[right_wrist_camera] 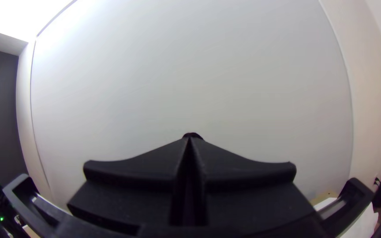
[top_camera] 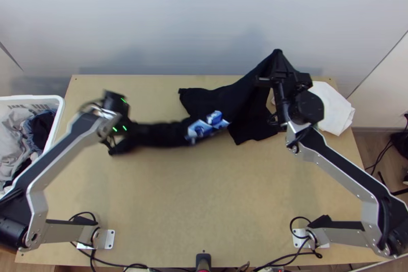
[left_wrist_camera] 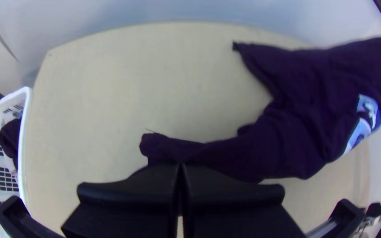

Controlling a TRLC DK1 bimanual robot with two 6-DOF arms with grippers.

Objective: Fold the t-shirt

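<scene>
The black t-shirt (top_camera: 204,102) is bunched and stretched across the upper table in the top view, a blue-and-white print at its middle. Its left part runs as a narrow roll to my left gripper (top_camera: 121,142), low over the table. At the right, my right gripper (top_camera: 278,70) holds another part raised to a peak, cloth hanging below. In the left wrist view the t-shirt (left_wrist_camera: 314,97) looks dark purple, and my left gripper (left_wrist_camera: 180,167) is shut on its end. A dark bit of t-shirt (right_wrist_camera: 192,134) shows at the tips of my right gripper (right_wrist_camera: 190,140), shut on it.
A white basket (top_camera: 60,114) of clothes stands at the table's left edge. White cloth (top_camera: 331,108) lies at the back right, beside the right arm. The wooden table (top_camera: 204,185) has bare surface in front of the t-shirt, and a wall rises behind.
</scene>
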